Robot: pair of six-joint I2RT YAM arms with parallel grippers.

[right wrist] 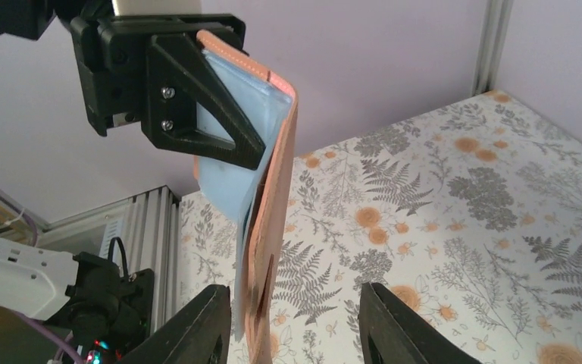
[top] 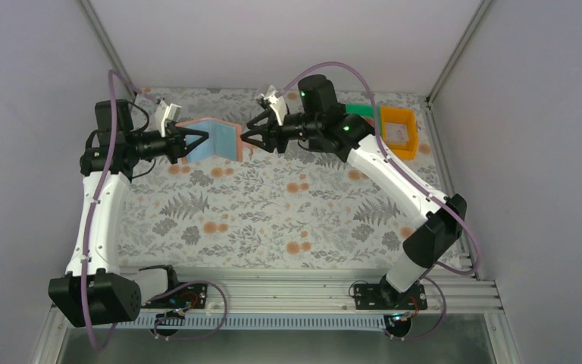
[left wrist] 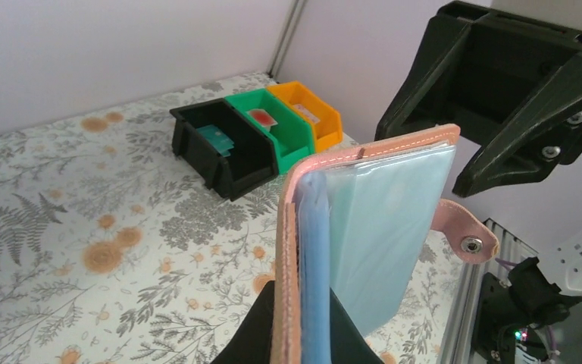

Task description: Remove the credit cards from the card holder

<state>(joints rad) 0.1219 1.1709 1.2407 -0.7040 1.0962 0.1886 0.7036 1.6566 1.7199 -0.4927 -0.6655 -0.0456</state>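
Note:
The card holder (top: pixel 216 139), salmon-tan outside and light blue inside, hangs half open above the back of the table. My left gripper (top: pixel 189 142) is shut on its left half; the left wrist view shows the fingers clamping that half (left wrist: pixel 303 303). My right gripper (top: pixel 246 133) is open at the holder's right edge. In the right wrist view the holder (right wrist: pixel 273 189) stands between the spread fingers (right wrist: pixel 295 303), nearer the left finger. A teal card (left wrist: pixel 216 139), a white card with a red mark (left wrist: pixel 263 118) and a whitish card (left wrist: pixel 308 115) lie in the bins.
A black bin (left wrist: pixel 204 152), a green bin (left wrist: pixel 273 136) and an orange bin (top: pixel 398 130) stand in a row at the back right. The floral mat (top: pixel 273 220) covers the table. Walls close the back and both sides.

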